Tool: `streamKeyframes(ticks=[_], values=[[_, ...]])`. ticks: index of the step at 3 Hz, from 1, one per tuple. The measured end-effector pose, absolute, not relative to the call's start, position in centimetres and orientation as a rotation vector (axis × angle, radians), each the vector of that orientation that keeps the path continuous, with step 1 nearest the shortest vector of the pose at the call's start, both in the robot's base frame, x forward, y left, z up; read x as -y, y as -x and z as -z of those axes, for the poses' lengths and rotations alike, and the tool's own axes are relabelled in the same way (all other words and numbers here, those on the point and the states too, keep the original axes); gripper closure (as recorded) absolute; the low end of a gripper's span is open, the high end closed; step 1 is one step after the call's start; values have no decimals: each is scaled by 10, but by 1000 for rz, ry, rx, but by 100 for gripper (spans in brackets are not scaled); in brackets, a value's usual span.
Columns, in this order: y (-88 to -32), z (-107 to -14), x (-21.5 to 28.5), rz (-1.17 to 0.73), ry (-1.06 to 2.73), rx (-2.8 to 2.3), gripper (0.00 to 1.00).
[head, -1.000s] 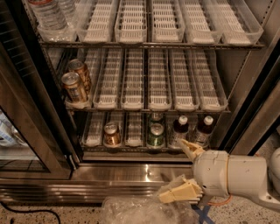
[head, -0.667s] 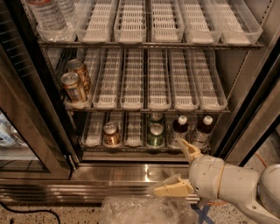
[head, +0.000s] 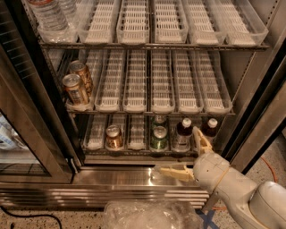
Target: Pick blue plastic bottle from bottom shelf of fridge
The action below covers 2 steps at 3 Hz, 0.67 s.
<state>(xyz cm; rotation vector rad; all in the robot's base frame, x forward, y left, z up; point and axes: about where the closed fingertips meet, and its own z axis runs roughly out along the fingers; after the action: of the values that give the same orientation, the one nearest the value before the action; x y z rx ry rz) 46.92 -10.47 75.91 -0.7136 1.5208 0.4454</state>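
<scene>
The fridge (head: 147,176) stands open in front of me. Its bottom shelf (head: 96,138) carries white slotted lane trays with a brown can (head: 114,137), two green cans (head: 158,137) and two dark bottles with white caps (head: 182,134) (head: 210,128). I cannot make out a plainly blue bottle. My gripper (head: 188,155) is open at the front edge of the bottom shelf, right of centre. One cream finger (head: 201,139) points up between the two dark bottles and the other finger (head: 176,172) lies over the steel base. It holds nothing.
The glass door (head: 27,147) hangs open at the left. The middle shelf holds two brown cans (head: 77,85) at its left; the top shelf holds water bottles (head: 49,13). Crumpled clear plastic (head: 152,214) lies at the bottom. The dark door frame (head: 259,116) is at the right.
My gripper has moved from in front of the steel base to the front edge of the bottom shelf, near the dark bottles. The arm has come further into view.
</scene>
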Motion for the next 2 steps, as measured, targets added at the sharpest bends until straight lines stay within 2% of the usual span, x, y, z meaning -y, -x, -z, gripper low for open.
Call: streamKeyframes(ticks=[2], values=[[-495,-720,121,-407,507,-1527,0]])
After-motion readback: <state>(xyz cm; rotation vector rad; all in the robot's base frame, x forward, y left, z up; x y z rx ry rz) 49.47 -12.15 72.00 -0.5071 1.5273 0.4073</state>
